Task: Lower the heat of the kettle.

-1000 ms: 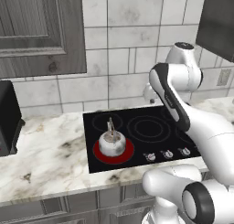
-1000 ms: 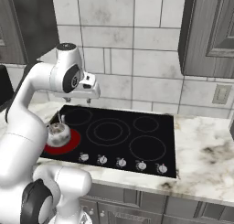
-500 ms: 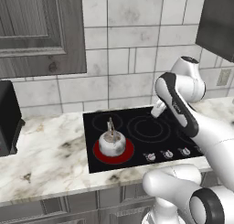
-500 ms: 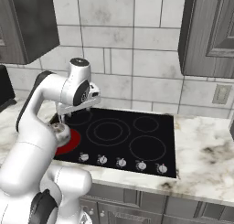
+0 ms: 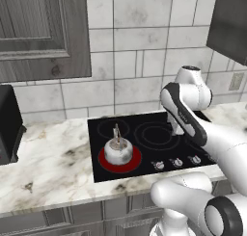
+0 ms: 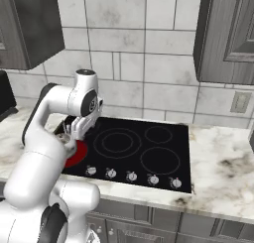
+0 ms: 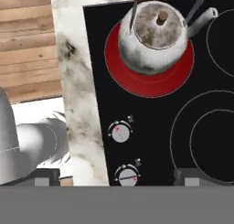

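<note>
Red glows under the kettle (image 5: pixel 117 150), so its burner (image 7: pixel 151 79) is on. The kettle sits on the front left ring of the black stove (image 6: pixel 163 152), near the row of little knobs (image 6: pixel 131 176) at the front edge. You are at the reaching step: your arm is over the stove and your hand looks down at the kettle and two knobs. The nearest knob (image 7: pixel 120 133) sits just to the right of the red ring, so I think that is the one to turn. Your gripper (image 7: pixel 119 175) shows two dark tips far apart at the bottom, so it looks spread wide and holds nothing. Next, go down to that knob, pinch it, and turn it gently.
</note>
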